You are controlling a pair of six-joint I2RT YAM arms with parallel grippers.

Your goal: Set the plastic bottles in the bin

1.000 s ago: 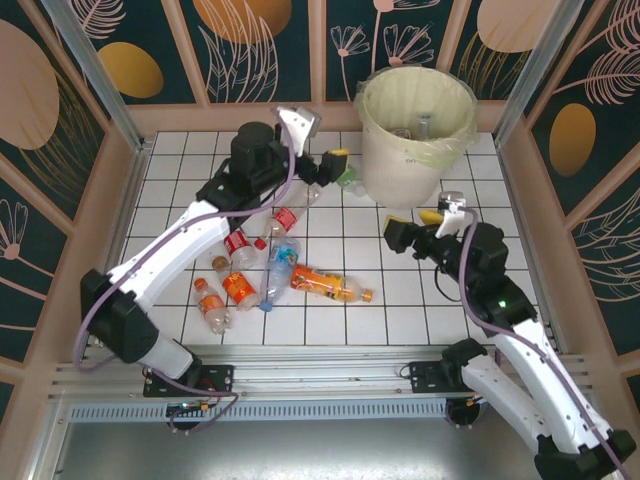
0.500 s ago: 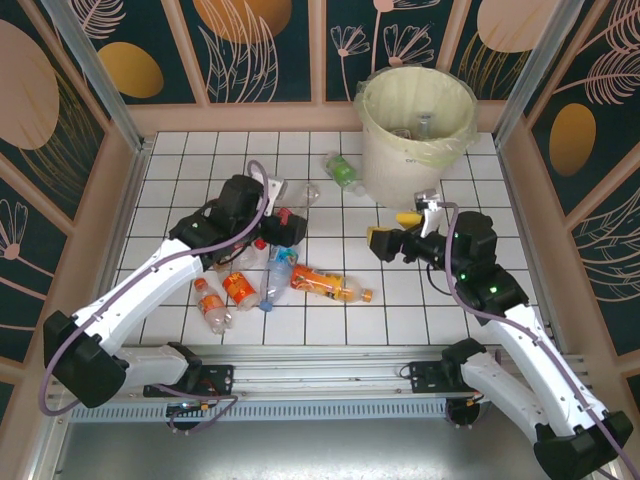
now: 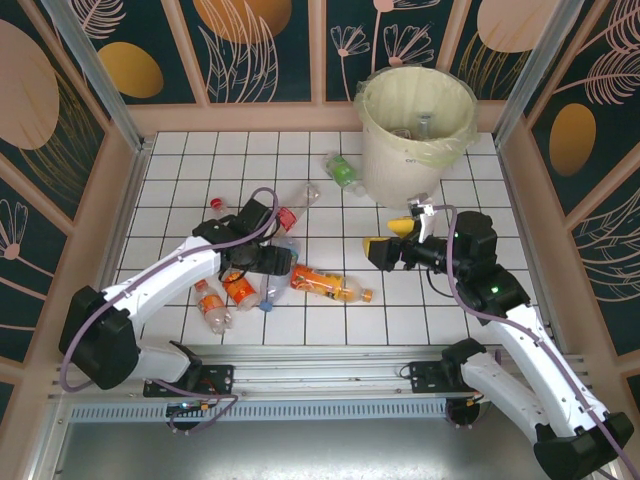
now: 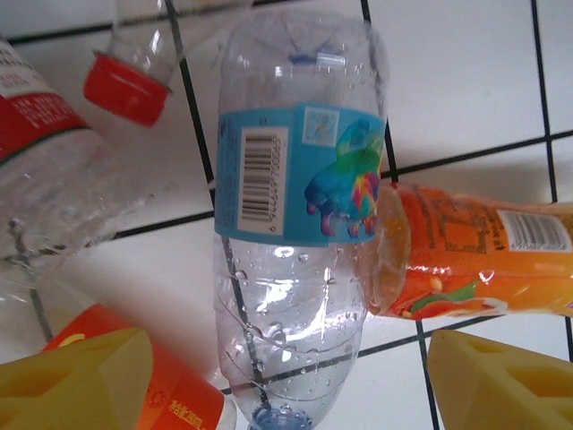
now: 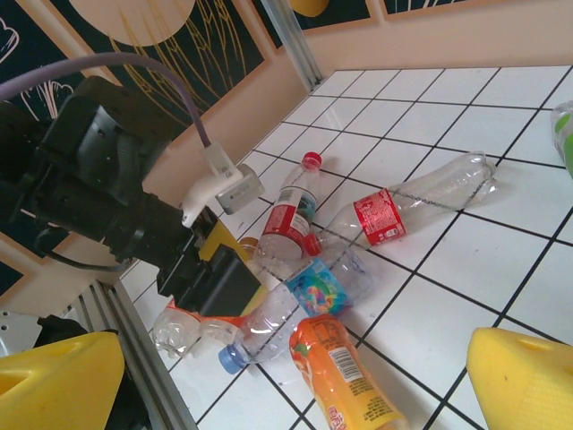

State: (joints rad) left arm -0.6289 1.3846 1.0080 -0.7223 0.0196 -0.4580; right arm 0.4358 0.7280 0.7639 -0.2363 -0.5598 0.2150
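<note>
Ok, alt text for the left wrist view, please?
A clear plastic bottle with a blue label lies on white tiles, its cap end between the yellow fingers of the open left gripper. An orange-labelled plastic bottle rests against it; a red-labelled clear bottle lies opposite.

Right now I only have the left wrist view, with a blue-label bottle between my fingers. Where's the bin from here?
Observer: The bin stands far right, beyond the right gripper.
Operator: Is that gripper carrying anything?
Observer: No, it is open and empty, hovering on the near side of the bin.
Operator: Any bottles away from this pile?
Observer: One green-label bottle lies alone just left of the bin.
</note>
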